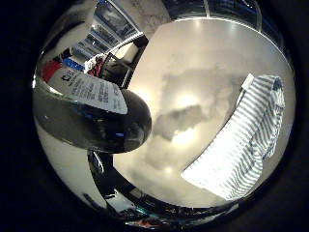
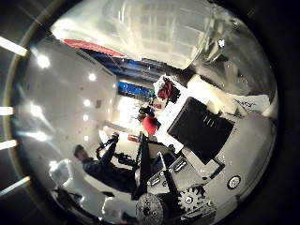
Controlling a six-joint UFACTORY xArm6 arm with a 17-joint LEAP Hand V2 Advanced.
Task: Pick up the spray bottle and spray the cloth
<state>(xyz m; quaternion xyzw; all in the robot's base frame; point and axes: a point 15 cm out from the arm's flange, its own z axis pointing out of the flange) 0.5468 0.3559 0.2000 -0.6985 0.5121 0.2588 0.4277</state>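
A clear spray bottle with a white printed label lies right against my palm and fills much of the little finger side view; its see-through body also shows in the thumb side view. My right hand has its black and white fingers curled close round the bottle. Below, a blue-and-white striped cloth lies flat on the pale table, well apart from the bottle. The spray head is hidden.
The bottle and hand cast a soft shadow on the table beside the cloth. Dark equipment and a chair stand past the table's edge. A room with ceiling lights shows behind the hand.
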